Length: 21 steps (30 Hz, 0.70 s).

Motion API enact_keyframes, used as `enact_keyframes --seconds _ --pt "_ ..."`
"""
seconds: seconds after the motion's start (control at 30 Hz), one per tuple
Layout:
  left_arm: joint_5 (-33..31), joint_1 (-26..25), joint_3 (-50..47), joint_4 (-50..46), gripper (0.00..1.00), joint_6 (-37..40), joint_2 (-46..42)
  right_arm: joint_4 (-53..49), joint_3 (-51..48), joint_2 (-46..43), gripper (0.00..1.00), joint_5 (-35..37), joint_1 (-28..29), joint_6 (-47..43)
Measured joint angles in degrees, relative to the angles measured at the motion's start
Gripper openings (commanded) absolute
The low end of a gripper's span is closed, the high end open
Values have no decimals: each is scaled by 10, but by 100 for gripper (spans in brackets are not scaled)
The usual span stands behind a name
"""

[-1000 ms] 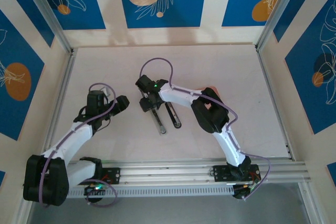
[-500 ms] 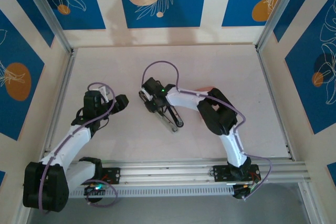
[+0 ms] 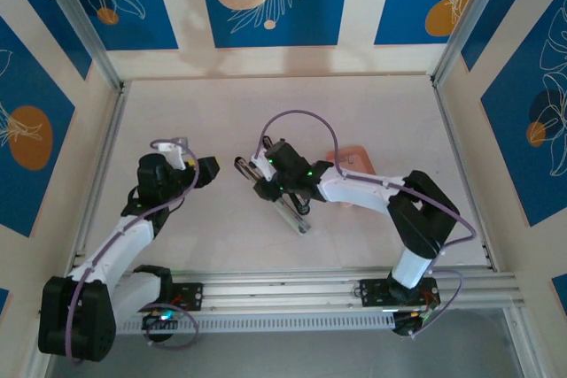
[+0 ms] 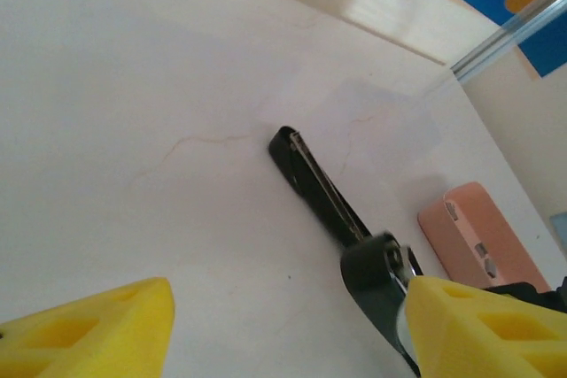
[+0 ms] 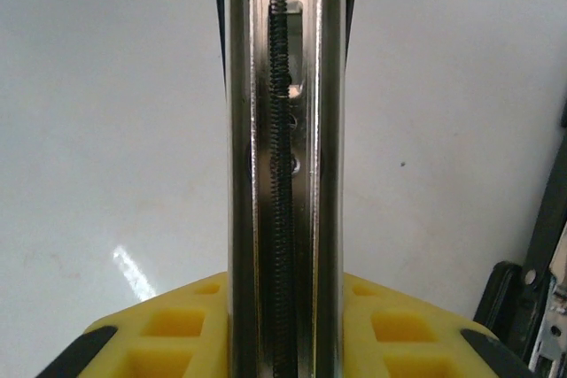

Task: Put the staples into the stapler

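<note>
The table [image 3: 195, 112] is a flat, pale off-white surface, glossy enough to throw back light, with thin hairline cracks visible in the left wrist view and metal rails along its left, right and near edges. A black stapler [image 4: 314, 179], hinged open, is held up near the middle in the right gripper. A salmon-pink rectangular tray [image 4: 478, 232] rests on the table just to the right of the stapler, apart from it.
</note>
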Motion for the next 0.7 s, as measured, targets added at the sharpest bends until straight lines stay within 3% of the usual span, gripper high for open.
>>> enact_keyframes --seconds 0.23,0.53,0.7 --pt "21 -40 -19 67 69 113 -40 50 -93 -75 22 -42 -5 -31" --pt "144 -78 -22 150 69 242 9 150 -224 -198 21 -126 -35 -103" --pt "220 -110 -16 150 69 320 45 174 -259 -228 21 -193 -65 -127"
